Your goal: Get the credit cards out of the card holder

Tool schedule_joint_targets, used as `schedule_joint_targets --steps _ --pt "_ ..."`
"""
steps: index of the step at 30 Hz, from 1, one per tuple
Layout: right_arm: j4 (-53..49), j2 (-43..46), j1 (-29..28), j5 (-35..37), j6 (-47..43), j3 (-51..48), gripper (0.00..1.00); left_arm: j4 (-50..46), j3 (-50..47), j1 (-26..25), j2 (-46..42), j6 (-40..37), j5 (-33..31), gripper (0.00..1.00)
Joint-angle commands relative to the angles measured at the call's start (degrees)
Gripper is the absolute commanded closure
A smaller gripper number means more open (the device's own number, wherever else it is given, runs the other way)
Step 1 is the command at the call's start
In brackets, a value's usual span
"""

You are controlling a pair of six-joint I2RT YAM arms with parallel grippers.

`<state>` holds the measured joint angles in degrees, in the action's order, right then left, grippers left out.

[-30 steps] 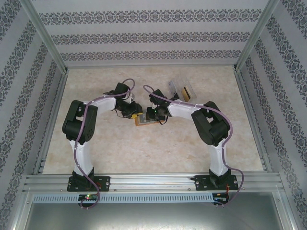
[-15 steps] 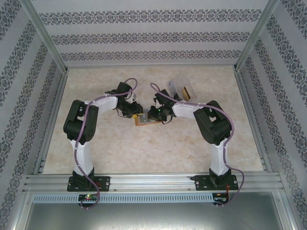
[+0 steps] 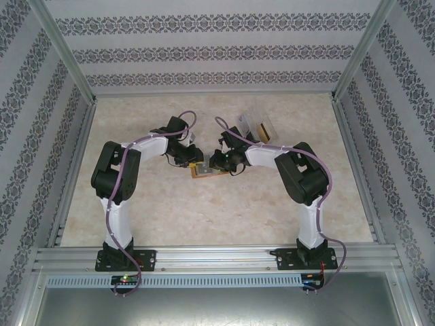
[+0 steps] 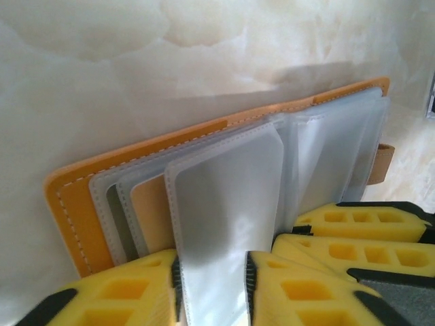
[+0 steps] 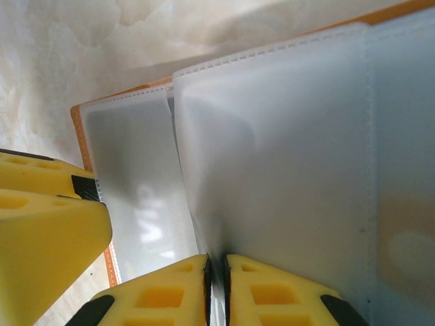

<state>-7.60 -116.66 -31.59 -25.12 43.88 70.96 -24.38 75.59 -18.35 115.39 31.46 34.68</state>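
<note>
The card holder [image 3: 204, 172] lies open on the desk [image 3: 204, 224], orange cover down and clear pockets fanned up. The left gripper [image 4: 212, 265] is at its left side, fingers apart with one clear pocket [image 4: 217, 204] in the gap; whether they press it I cannot tell. The right gripper [image 5: 216, 265], at its right side, is pinched together on a pocket leaf [image 5: 272, 170]. A grey card [image 5: 136, 170] sits in the holder's end pocket. A clear box [image 3: 257, 127] stands behind the holder.
</note>
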Motion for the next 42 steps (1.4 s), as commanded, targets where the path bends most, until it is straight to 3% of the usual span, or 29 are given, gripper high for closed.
schedule_joint_targets --steps 1,8,15,20,23,28,32,38,42 --pt "-2.60 -1.60 0.44 3.10 0.29 -2.31 0.83 -0.64 0.65 -1.35 1.53 -0.94 1.29 0.77" --pt "-3.82 2.52 0.57 2.93 -1.98 -1.77 0.76 -3.64 1.00 -1.01 -0.63 -3.25 -1.84 0.90" --pt "-3.89 11.39 0.65 6.21 -5.32 -5.54 0.53 -12.37 2.18 -0.53 -4.67 -10.64 -6.12 0.90" --pt "-3.22 15.83 1.79 9.45 -6.25 -8.44 0.45 -15.47 4.52 -0.57 -5.36 -12.67 -5.90 0.89" --pt "-3.21 17.92 2.17 11.37 -7.11 -9.80 0.41 -14.92 5.33 -0.68 -5.02 -11.57 -3.78 0.83" --pt "-3.34 19.66 2.50 13.18 -7.29 -11.69 0.40 -8.31 4.79 -1.85 -3.61 -7.61 5.05 0.62" --pt "-2.96 20.37 2.51 13.46 -6.52 -12.75 0.41 -4.59 5.09 -3.02 -2.28 -4.74 8.43 0.56" --pt "-2.72 24.27 3.80 15.92 -4.97 -14.99 0.43 7.58 0.65 -4.65 -3.16 5.20 10.52 0.44" --pt "-0.73 26.68 4.49 15.90 -4.23 -17.28 0.43 7.88 0.11 -4.73 -3.73 6.64 6.81 0.40"
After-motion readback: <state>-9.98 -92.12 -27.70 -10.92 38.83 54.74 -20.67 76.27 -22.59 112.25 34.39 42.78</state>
